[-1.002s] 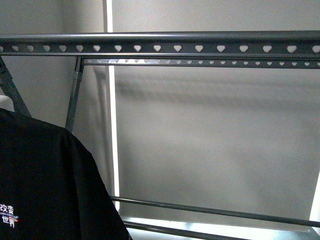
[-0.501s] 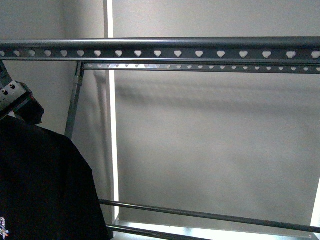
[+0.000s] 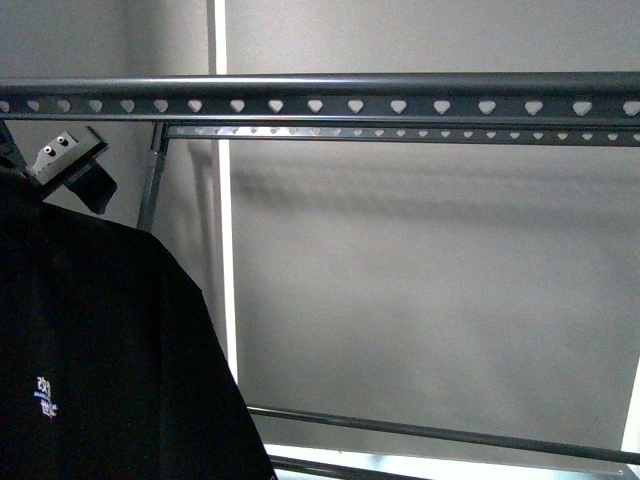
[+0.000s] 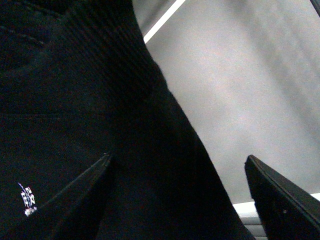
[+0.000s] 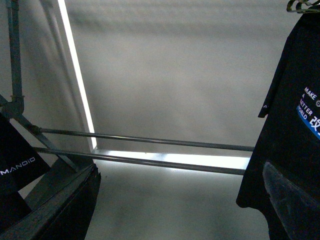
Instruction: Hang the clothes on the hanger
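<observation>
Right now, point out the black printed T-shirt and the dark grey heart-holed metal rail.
black printed T-shirt [image 3: 100,330], front view, chest fabric
dark grey heart-holed metal rail [image 3: 375,88], front view, upper tube

A black shirt [image 4: 75,100] up close, with a grey wall [image 4: 240,90] behind it.
The shirt fills more than half the picture, and a tiny white print [image 4: 27,199] shows on it. The left gripper [image 4: 178,160] has its two dark fingers [image 4: 280,200] wide apart. One finger sits in front of the shirt and the other in front of the wall. A thin bright strip [image 4: 162,21] runs along the wall just beside the shirt.
</observation>
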Robot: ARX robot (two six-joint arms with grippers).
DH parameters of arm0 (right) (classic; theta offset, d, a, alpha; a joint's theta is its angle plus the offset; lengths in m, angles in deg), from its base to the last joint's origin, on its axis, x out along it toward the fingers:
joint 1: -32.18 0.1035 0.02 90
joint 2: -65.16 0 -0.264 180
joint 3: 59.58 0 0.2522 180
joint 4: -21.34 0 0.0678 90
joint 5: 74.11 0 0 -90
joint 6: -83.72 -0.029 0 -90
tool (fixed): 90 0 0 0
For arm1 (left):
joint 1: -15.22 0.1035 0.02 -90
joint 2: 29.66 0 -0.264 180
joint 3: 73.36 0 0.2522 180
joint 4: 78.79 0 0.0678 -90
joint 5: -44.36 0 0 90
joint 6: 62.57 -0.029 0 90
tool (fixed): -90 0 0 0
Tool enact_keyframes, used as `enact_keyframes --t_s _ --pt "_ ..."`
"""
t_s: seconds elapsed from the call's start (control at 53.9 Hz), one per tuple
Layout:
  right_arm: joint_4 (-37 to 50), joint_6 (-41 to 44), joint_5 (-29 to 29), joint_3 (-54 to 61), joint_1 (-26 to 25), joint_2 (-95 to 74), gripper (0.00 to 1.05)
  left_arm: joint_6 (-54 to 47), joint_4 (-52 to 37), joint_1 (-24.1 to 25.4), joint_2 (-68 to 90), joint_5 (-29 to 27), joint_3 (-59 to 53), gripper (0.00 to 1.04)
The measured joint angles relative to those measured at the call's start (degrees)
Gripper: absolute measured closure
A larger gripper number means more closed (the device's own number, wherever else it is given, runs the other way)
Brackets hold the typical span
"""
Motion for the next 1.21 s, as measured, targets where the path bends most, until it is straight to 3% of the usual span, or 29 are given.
enact_keyframes --t_s 0.13,0.371,0.501,0.686,0.872,0.927,1.02,1.113,1.206 --pt "0.0 0.0 0.0 0.0 0.0 0.0 0.07 -0.3 3.4 -0.5 1.9 -0.8 3.3 0.56" --pt "0.0 0.0 0.0 0.0 0.0 0.0 0.07 -2.2 4.2 -0.7 1.5 1.1 2.8 0.85" --pt "0.0 0.0 0.0 0.0 0.0 0.0 0.07 -3.4 3.9 -0.6 -1.6 5.5 -2.6 0.99" --pt "0.0 0.0 0.0 0.0 0.0 0.0 0.07 -10.4 6.4 0.6 -8.7 14.1 -12.7 1.00" --pt "0.0 0.0 0.0 0.0 0.0 0.0 0.07 -23.6 14.6 3.4 -20.3 29.5 -23.4 1.01" --pt "0.0 0.0 0.0 0.0 0.0 0.0 0.07 -31.8 21.0 5.2 -24.5 37.7 -25.1 1.01" --pt "0.0 0.0 0.0 0.0 0.0 0.0 0.07 -42.4 30.2 8.0 -28.2 46.2 -25.1 1.01" --pt "0.0 0.0 0.0 0.0 0.0 0.0 0.07 -57.7 37.4 11.5 -28.8 51.3 -23.3 1.01" --pt "0.0 0.0 0.0 0.0 0.0 0.0 0.07 -71.5 42.7 13.6 -27.1 52.6 -19.2 1.01"
